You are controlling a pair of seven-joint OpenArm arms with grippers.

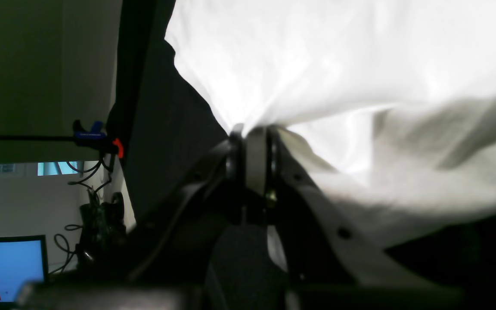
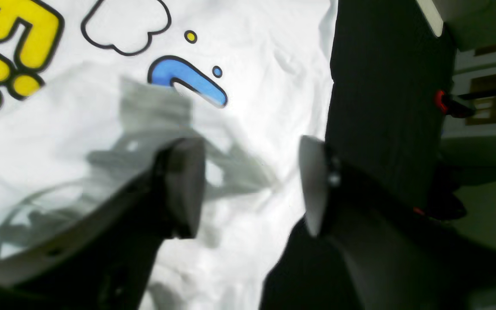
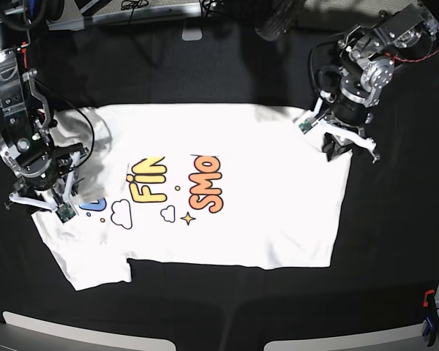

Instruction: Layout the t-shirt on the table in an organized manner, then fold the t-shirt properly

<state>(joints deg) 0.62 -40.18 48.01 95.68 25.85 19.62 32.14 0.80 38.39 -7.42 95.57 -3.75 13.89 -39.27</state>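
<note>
T-shirt [image 3: 241, 183] lying print-up on your tabletop [image 3: 205, 307].
Your left end effector [image 1: 254, 133] is pinching its white edge; your right end effector [image 2: 252, 185] is hovering spread above a sleeve.

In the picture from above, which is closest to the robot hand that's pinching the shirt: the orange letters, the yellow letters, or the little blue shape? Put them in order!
From the left gripper, shut on the t-shirt at its right edge:
1. Orange letters, mid-shirt, nearest.
2. Yellow letters, further left.
3. Blue shape, far left, beside the open right gripper.
</note>
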